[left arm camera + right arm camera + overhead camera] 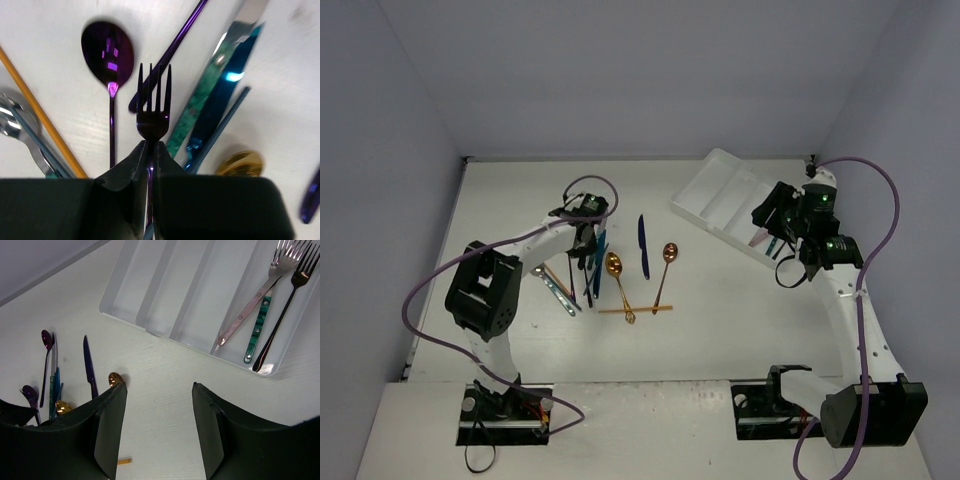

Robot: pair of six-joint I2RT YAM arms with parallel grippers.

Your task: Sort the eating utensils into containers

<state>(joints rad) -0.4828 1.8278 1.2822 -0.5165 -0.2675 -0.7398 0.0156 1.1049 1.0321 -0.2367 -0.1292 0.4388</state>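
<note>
**Pale worktop (720, 340), loose cutlery left of centre, left gripper (150, 150) clamped on a purple fork (153, 107)**

Plain grey-white walls (620, 70) close in the worktop on three sides. From my seat its surface reads as white, faintly grained board. A white cutlery tray (705, 190) lies slantwise by the far right corner.

In its end compartment, the one nearest my right arm, lie a pink-handled fork (250, 310), a teal-handled fork (257, 330) and a dark fork (280, 315). The other compartments I can see hold nothing.

My left jaws are closed tight on the purple fork's neck, just below the tines. I cannot tell whether the fork is off the surface.

Crowding that grip:
- A purple spoon (108, 55) lies just to one side.
- A slim purple handle (175, 45) runs behind the tines.
- A teal-handled knife (200, 100) and a blue knife (225, 95) lie touching on the other side.
- An orange chopstick (40, 115) and a silver spoon (15, 120) lie toward the worktop's left edge.

Nearer the middle, and apart from that cluster:
- A dark blue knife (642, 245) lies by itself.
- A gold spoon (615, 265) and a copper spoon (668, 255) lie next to it.
- A second orange chopstick (635, 309) crosses their handle ends.

My right gripper (159, 387) hangs over bare worktop beside the tray's long near edge. Its jaws stand roughly half apart with nothing between them.
</note>
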